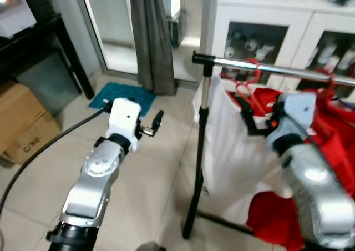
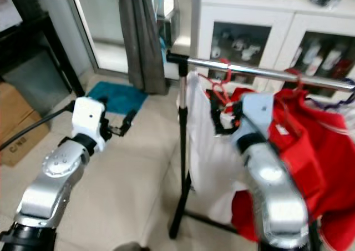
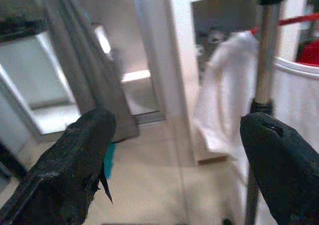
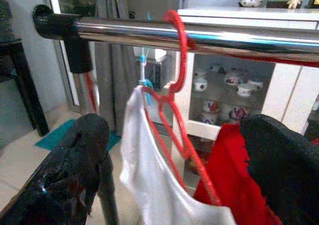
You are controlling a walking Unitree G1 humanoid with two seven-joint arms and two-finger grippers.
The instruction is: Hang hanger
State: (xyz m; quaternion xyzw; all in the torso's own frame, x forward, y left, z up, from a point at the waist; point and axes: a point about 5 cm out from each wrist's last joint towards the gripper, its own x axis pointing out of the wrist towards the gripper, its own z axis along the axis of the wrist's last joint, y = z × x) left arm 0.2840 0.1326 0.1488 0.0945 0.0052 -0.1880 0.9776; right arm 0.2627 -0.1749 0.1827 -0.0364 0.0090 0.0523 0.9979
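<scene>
With the red hanger [image 4: 175,90] hooked on the rail [image 4: 199,33] at frame top, the right gripper [image 4: 172,150], fingers spread, seems to be releasing; next, back away.

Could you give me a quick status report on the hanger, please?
Right tool open just before red hanger, hook over rail, white garment on it. Left tool open, idle. Nothing in the way.

My right claw [image 4: 169,150] is facing the rail [image 4: 199,33], fingers spread, with the red hanger [image 4: 174,100] and white garment [image 4: 159,195] hanging between them and blocking the way forward. Red clothes [image 1: 327,118] are crowding the rail's right. My left claw [image 1: 152,126] is hovering over open floor [image 1: 150,179], well apart from the rack's upright pole [image 1: 202,123].
</scene>
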